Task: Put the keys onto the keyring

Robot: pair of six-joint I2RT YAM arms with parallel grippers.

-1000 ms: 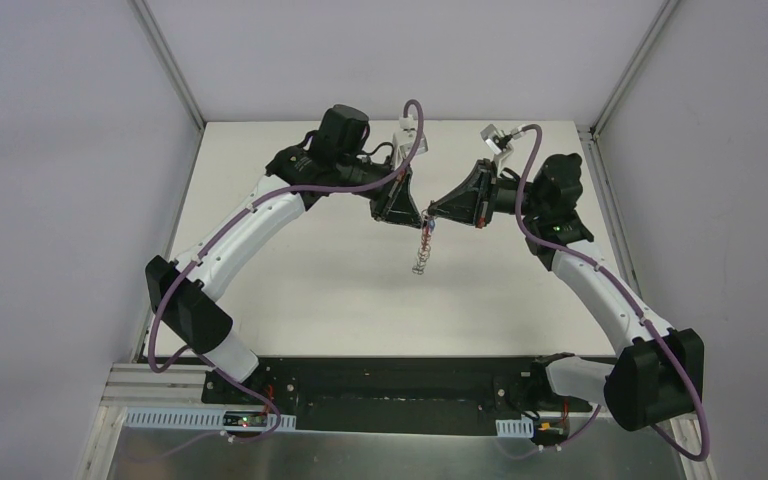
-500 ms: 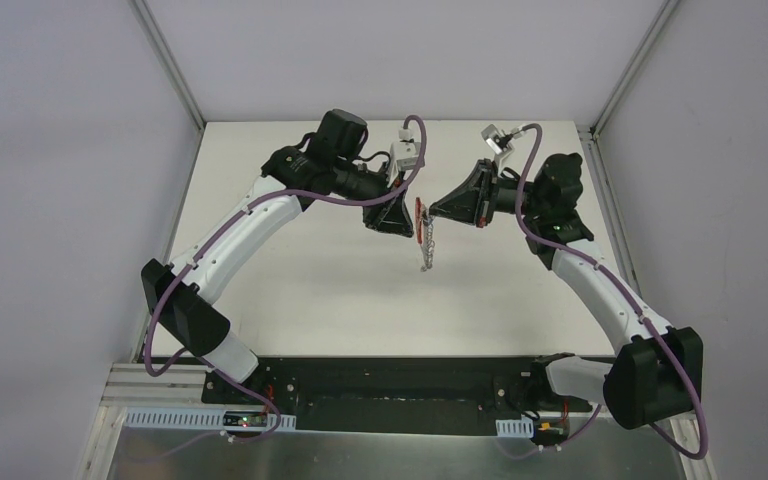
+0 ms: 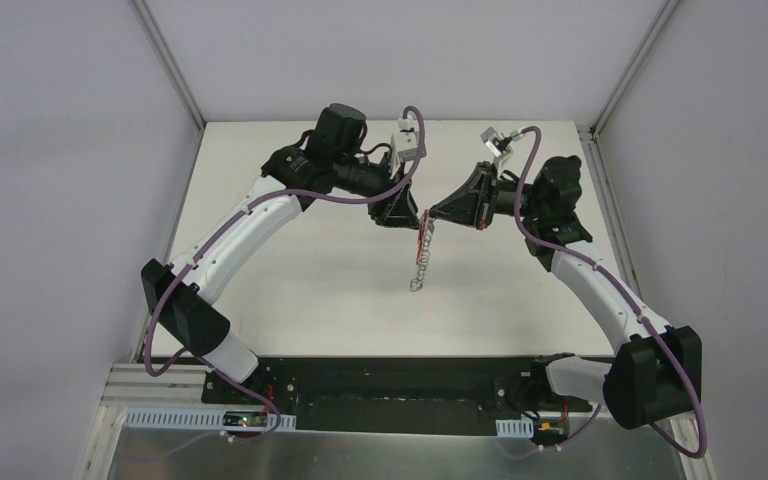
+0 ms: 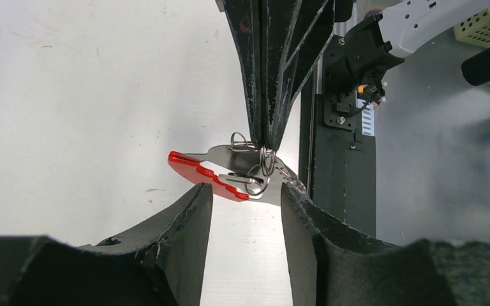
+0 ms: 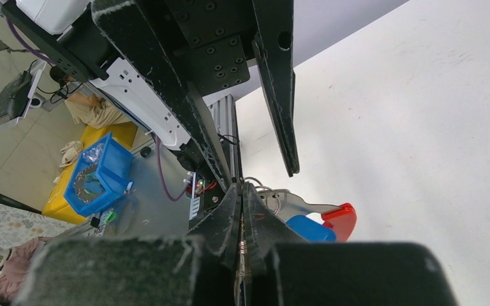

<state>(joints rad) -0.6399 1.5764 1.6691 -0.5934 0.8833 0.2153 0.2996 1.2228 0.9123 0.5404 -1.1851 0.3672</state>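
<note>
White table below — R claw tight on keyring, L claw apart beside it

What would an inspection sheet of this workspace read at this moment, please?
Surface: white table, matt.
Job's things: keyring hangs as a chain from the right gripper, a red-headed key uppermost; blue-headed key beside the red one; whether it is threaded cannot be told.
Clutter: nothing seen.
Grippers: right gripper shut on the keyring's rings; left gripper open, fingers either side of the red key's end.
Cables: purple cables along both arms, away from the keyring.
Surroundings: grey walls; blue bin off the table.
</note>
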